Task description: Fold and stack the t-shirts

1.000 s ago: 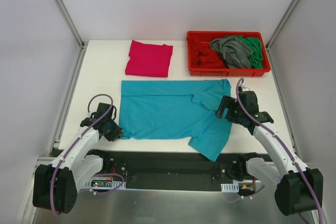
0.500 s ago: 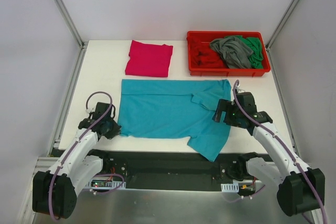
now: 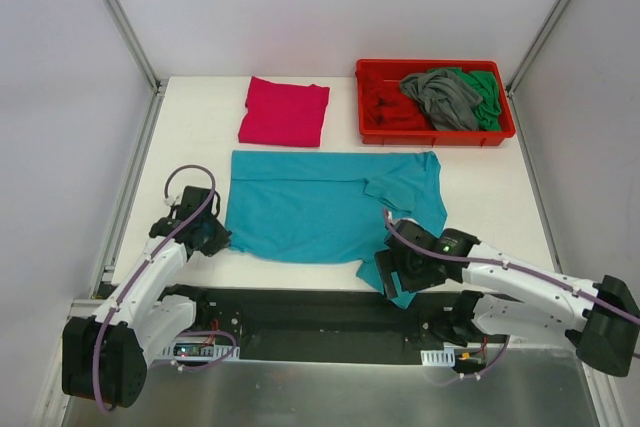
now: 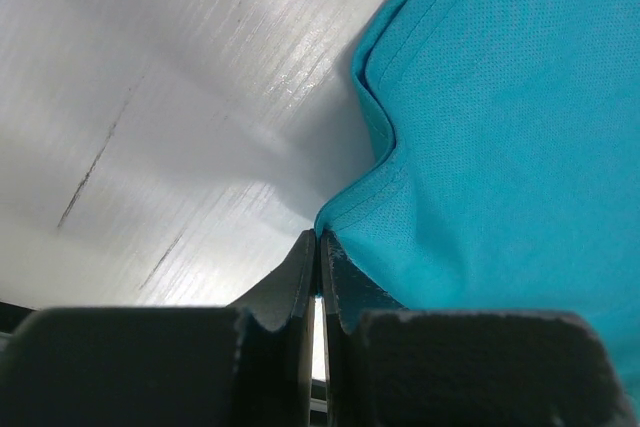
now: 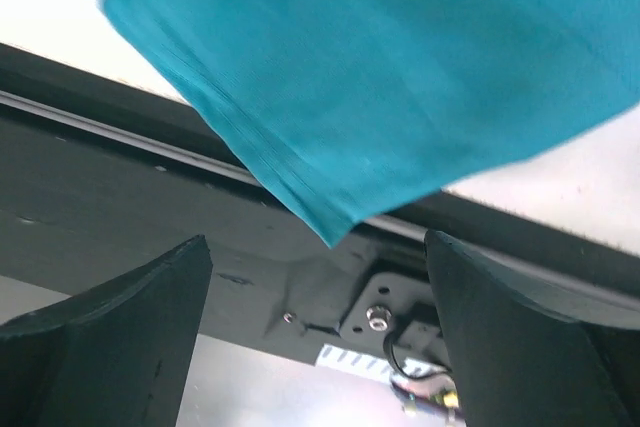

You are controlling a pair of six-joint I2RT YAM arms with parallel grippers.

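Teal t-shirt (image 3: pixel 310 212) lies flat on the surface (image 3: pixel 190 142), left jaws clamped on its lower-left corner, right jaws wide apart by the bottom-centre sleeve tip.

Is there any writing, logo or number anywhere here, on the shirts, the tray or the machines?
No text can be read.
The teal t-shirt, the pink t-shirt and the red tray show no print or label.
The white strip by the right arm's base carries tiny dark marks, too small to read.
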